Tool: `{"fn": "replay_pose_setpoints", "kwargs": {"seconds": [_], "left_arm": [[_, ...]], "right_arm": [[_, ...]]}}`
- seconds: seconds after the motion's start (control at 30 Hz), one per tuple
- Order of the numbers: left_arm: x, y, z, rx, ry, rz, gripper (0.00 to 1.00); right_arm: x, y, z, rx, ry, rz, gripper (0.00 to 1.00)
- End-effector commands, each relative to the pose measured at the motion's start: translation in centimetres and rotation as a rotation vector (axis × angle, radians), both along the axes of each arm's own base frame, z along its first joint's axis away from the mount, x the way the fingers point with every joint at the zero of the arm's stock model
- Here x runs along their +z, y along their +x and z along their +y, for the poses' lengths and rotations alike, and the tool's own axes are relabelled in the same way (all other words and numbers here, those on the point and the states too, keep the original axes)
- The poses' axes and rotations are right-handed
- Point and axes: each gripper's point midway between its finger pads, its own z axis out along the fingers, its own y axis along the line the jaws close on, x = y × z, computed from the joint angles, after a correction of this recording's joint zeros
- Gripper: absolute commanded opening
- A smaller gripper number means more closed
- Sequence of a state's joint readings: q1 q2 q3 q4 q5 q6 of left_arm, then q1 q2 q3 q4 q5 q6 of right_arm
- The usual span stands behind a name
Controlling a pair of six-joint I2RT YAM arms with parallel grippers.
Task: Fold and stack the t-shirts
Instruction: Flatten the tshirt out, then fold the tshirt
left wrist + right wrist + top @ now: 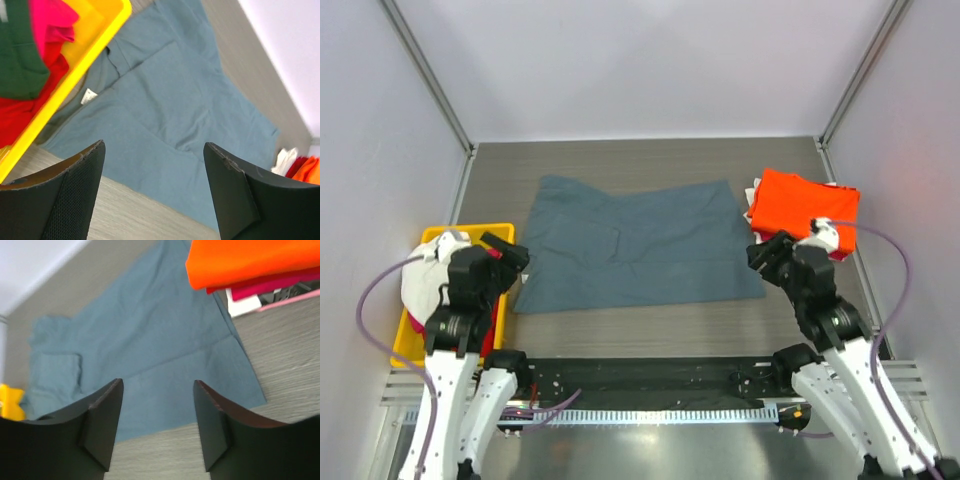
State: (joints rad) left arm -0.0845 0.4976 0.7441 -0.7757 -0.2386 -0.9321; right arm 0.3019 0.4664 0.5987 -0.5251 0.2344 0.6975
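Hovering with both jaws wide and empty: left gripper point(154, 146) near the yellow bin point(485, 230), right gripper point(158, 383) beside the orange t-shirt point(805, 205) on the right stack point(260, 290). Blue-grey t-shirt point(635, 245) spread mid-table between them, rumpled at its left. Risk of pinching one layer only, or uneven lifts dragging the cloth crooked and nudging the stack
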Motion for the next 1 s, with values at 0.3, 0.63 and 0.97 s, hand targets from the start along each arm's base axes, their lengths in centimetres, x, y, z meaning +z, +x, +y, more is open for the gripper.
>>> {"fn": "replay_pose_setpoints", "kwargs": {"seconds": [0.3,0.63,0.97], "left_arm": [[-3.7,6.1,-5.6,-0.373,0.087,0.325,0.77],[-5.9,15.8,-5.6,-0.333,0.203,0.476,0.67],[-7.1,9.0,-6.4,-0.299,0.103,0.406,0.69]], "right_arm": [[-6.3,4.8,2.2,0.081,-0.294,0.341,0.53],[-8.5,5.4,1.3,0.029,-0.333,0.380,0.50],[-10.5,1.9,-0.1,-0.078,-0.226,0.397,0.50]]}}
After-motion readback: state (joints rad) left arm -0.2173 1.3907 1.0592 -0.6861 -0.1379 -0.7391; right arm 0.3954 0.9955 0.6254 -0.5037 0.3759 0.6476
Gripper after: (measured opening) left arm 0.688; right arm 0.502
